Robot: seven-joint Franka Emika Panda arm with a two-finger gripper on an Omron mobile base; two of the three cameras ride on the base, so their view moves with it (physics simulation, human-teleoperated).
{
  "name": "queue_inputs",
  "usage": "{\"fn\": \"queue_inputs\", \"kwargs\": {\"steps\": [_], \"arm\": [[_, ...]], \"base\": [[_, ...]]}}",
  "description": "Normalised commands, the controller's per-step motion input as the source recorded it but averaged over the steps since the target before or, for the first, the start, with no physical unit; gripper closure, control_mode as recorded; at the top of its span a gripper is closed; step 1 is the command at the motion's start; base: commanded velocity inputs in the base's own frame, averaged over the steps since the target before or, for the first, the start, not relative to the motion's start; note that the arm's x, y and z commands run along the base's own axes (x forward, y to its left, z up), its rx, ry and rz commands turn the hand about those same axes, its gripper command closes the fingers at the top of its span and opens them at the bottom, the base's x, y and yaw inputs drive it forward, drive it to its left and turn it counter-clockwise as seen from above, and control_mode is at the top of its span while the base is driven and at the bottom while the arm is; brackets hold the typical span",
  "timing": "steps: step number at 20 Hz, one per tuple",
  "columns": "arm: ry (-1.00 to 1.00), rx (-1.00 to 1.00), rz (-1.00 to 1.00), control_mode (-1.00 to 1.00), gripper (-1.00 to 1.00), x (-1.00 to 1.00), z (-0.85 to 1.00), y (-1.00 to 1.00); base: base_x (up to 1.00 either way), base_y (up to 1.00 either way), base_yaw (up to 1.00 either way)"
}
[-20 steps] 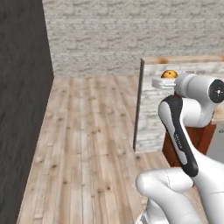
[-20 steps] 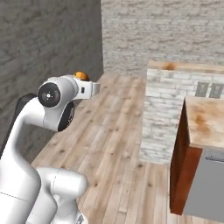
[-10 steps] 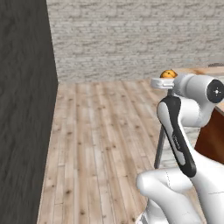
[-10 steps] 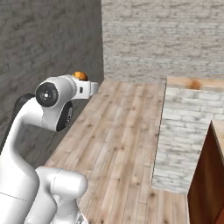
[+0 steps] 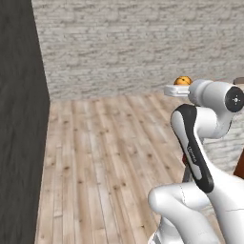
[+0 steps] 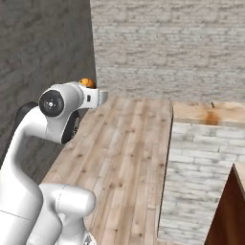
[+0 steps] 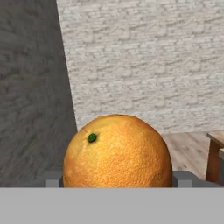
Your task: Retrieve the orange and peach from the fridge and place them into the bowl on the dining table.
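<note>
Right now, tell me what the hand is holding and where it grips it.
The hand holds the orange, gripped at its two opposite sides, low on the fruit, with its green stem spot facing the camera.

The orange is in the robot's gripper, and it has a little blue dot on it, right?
Not quite. The orange is in the gripper, but the little dot on it is green, not blue. The hand view shows it clearly.

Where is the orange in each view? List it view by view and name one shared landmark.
Left base view: orange at right, upper middle, atop the white wrist.
Right base view: orange at left, upper middle, atop the wrist.
Hand view: orange at lower centre, large.
Shared landmark: the pale brick wall behind.
</note>
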Motion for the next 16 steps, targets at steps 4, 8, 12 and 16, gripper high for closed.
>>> {"fn": "queue_inputs", "kwargs": {"steps": [4,8,12,16], "arm": [[0.00,0.00,0.00,1.00,1.00,0.00,0.00,0.00],[0.00,0.00,0.00,1.00,1.00,0.00,0.00,0.00],[0.00,0.00,0.00,1.00,1.00,0.00,0.00,0.00],[0.00,0.00,0.00,1.00,1.00,0.00,0.00,0.00]], "base": [[1.00,0.32,-0.23],[1.00,0.27,-0.24],[1.00,0.23,-0.29],[1.00,0.17,-0.34]]}}
